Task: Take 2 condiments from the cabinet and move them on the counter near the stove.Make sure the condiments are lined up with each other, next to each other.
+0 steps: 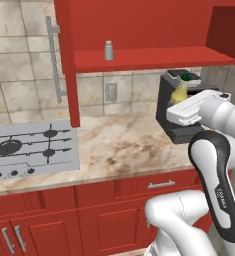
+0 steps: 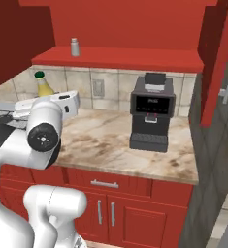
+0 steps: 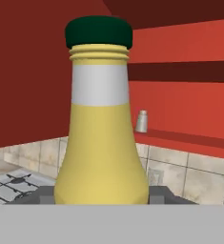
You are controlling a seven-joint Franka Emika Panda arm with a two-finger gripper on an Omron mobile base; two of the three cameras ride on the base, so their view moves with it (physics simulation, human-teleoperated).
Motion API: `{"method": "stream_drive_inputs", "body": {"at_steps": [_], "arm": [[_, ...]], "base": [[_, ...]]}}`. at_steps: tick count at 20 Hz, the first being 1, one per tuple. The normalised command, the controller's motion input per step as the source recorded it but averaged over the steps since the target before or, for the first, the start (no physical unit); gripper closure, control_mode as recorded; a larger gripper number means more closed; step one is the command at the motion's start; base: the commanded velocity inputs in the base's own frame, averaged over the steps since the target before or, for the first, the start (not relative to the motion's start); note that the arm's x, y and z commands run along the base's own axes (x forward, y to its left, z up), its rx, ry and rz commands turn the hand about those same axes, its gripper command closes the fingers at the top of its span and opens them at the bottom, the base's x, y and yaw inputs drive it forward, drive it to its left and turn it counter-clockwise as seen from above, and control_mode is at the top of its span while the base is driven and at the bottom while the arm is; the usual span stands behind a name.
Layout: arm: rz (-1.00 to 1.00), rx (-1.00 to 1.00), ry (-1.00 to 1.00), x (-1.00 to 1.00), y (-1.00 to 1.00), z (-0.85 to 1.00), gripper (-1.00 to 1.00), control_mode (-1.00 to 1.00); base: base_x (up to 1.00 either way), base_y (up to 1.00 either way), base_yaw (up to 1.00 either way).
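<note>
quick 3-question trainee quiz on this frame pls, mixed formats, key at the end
1. True or false: the short grey-white shaker with the silvery top stands on the red shelf of the red wall cabinet.
2. Which item sits between the fingers of the gripper?
A. the black coffee machine
B. the small yellow bottle with the dark green cap
C. the silver-grey gas cooktop
3. Fill in: the coffee machine stands on the beige-brown marbled ____.

Key: 1 true; 2 B; 3 counter.
</note>
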Motion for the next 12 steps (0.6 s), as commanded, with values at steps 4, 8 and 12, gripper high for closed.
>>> {"method": "stream_drive_inputs", "body": {"at_steps": [4, 8, 12], "arm": [[0.0, 0.0, 0.0, 0.0, 0.0, 0.0, 1.0, 1.0], [0.0, 0.0, 0.0, 0.0, 0.0, 0.0, 1.0, 1.0], [0.0, 0.0, 0.0, 0.0, 0.0, 0.0, 1.0, 1.0]], "base": [[-0.08, 0.99, 0.0], [-0.46, 0.76, 0.0], [-0.87, 0.42, 0.0]]}}
